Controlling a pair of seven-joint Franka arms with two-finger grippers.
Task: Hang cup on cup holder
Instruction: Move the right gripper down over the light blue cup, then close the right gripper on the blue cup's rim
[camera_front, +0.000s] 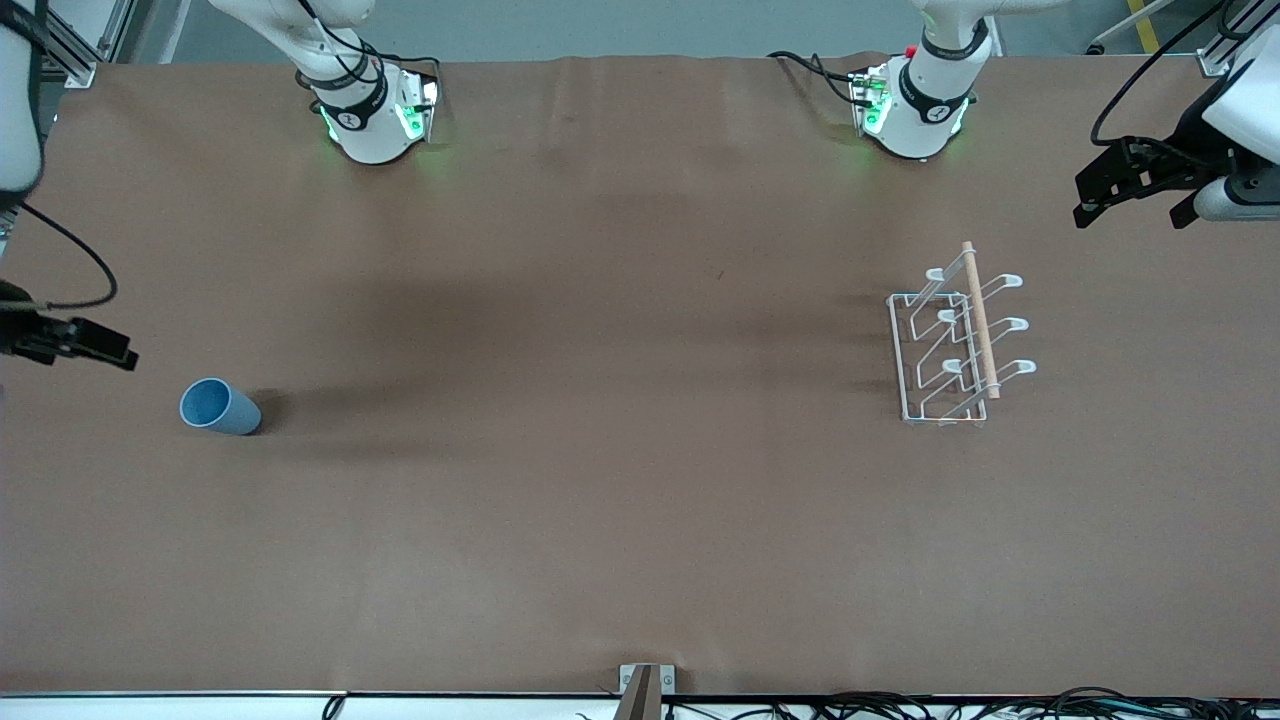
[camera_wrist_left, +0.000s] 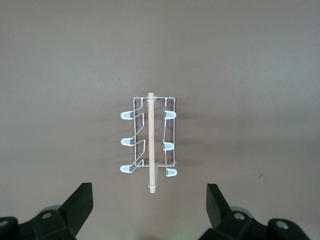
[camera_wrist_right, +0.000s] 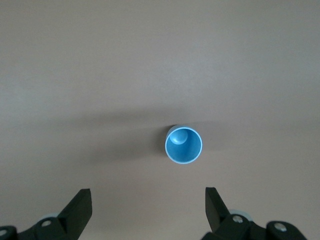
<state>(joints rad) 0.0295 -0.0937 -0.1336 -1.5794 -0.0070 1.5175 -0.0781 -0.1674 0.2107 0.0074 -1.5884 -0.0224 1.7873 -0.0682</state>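
Note:
The light-blue cup (camera_front: 218, 407) stands upright on the brown table toward the right arm's end; in the right wrist view I look down into its open mouth (camera_wrist_right: 183, 145). The white wire cup holder (camera_front: 955, 340) with its wooden rod (camera_front: 980, 320) stands toward the left arm's end, with nothing on its prongs. My right gripper (camera_front: 95, 342) (camera_wrist_right: 147, 200) hangs open in the air over the table's edge near the cup, holding nothing. My left gripper (camera_front: 1132, 212) (camera_wrist_left: 149, 202) hangs open over the table near the cup holder (camera_wrist_left: 149, 142), also holding nothing.
The two arm bases (camera_front: 370, 120) (camera_front: 915, 110) stand along the table's edge farthest from the front camera. A small metal bracket (camera_front: 645, 685) and cables (camera_front: 900, 705) sit at the nearest edge. Brown cover (camera_front: 600, 400) spans the table between cup and holder.

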